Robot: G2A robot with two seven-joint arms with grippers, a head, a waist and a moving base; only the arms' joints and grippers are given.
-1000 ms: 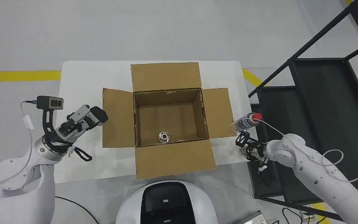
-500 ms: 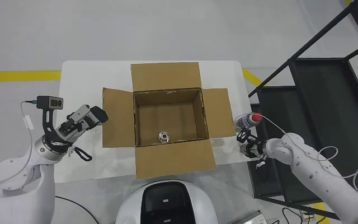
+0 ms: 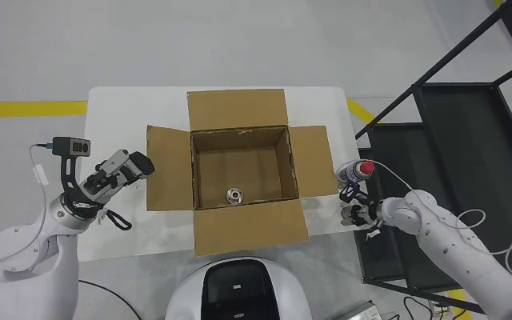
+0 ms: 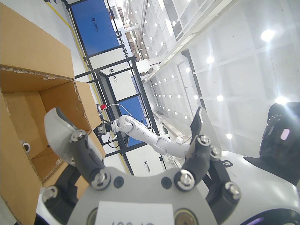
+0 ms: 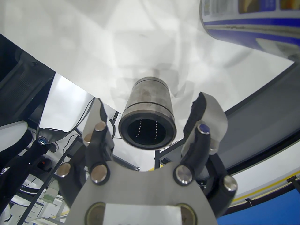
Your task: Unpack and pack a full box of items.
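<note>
An open cardboard box (image 3: 240, 120) sits mid-table with its flaps spread. A small metal ring (image 3: 233, 195) lies on its floor, also visible from the left wrist as the ring (image 4: 25, 146). At the table's right edge my right gripper (image 3: 353, 211) is open, its fingers either side of a steel cylinder (image 5: 147, 115) without touching it. A red-capped spray can (image 3: 354, 170) rests just beyond it by the right flap. My left gripper (image 3: 132, 166) hangs open and empty left of the box; its fingertips (image 4: 54, 115) are far apart.
A black metal rack (image 3: 432, 152) stands close against the table's right side, beside the right arm. The white table (image 3: 128, 112) has bare room left of the box and behind it.
The right gripper has opened wider. The spray can looks shorter from above than a second ago. The left arm has not moved.
</note>
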